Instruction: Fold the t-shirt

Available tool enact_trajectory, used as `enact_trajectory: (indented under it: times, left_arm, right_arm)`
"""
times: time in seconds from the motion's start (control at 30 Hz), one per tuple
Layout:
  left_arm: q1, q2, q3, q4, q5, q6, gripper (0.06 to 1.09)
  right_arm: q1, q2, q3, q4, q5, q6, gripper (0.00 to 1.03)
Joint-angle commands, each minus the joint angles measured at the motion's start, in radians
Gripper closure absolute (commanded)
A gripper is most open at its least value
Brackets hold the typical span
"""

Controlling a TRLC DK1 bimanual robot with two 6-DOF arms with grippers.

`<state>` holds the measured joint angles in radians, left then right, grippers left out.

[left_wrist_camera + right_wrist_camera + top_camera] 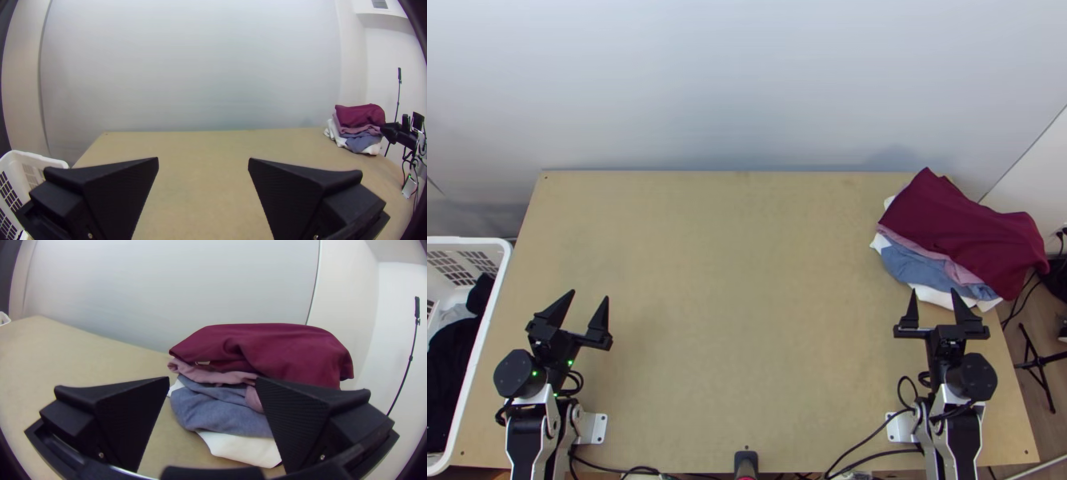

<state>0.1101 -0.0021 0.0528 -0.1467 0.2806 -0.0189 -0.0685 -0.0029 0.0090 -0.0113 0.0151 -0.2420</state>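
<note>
So I can't tell for sure which piece is your t-shirt. It could be the wine-red, smooth fabric bundle (963,232) topping the pile at the far right corner of the tabletop (747,280), loosely folded, with mauve cloth (213,375), blue-grey cloth (222,413) and white cloth (244,449) under it. Or it's in with the black cloth (447,368) in your white plastic basket (478,352) off the left edge.

Your right gripper (933,291) sits wide apart just on the near side of the pile; your left gripper (589,295) is wide too, near the basket — both holding nothing.

My guess is you're between shirts: last one stacked, next one not fetched. If so, you want the left arm into the basket — pinch one layer only, lay it mid-table, then spread it.
</note>
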Motion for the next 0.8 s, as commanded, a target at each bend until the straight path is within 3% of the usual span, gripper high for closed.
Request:
enact_trajectory:
  times: [0.0,0.07,0.33,0.57,0.77]
  left_arm:
    - [-0.018,0.001,0.005,0.012,0.000,0.011,0.10]
    - [-0.021,0.001,0.015,0.012,-0.008,0.014,0.10]
    - [-0.064,0.123,0.193,-0.021,-0.024,-0.010,0.10]
    - [-0.052,0.406,0.582,-0.172,-0.027,0.010,0.10]
    - [0.243,0.548,0.805,-0.381,-0.057,0.232,0.11]
  right_arm:
    - [-0.007,-0.002,0.003,0.005,0.002,-0.017,0.04]
    - [-0.010,-0.002,0.005,0.005,0.002,-0.059,0.04]
    - [0.016,0.061,0.178,-0.098,0.002,0.001,0.04]
    - [0.009,0.271,0.487,-0.300,0.002,-0.017,0.04]
    - [0.010,0.515,0.859,-0.635,0.000,0.036,0.04]
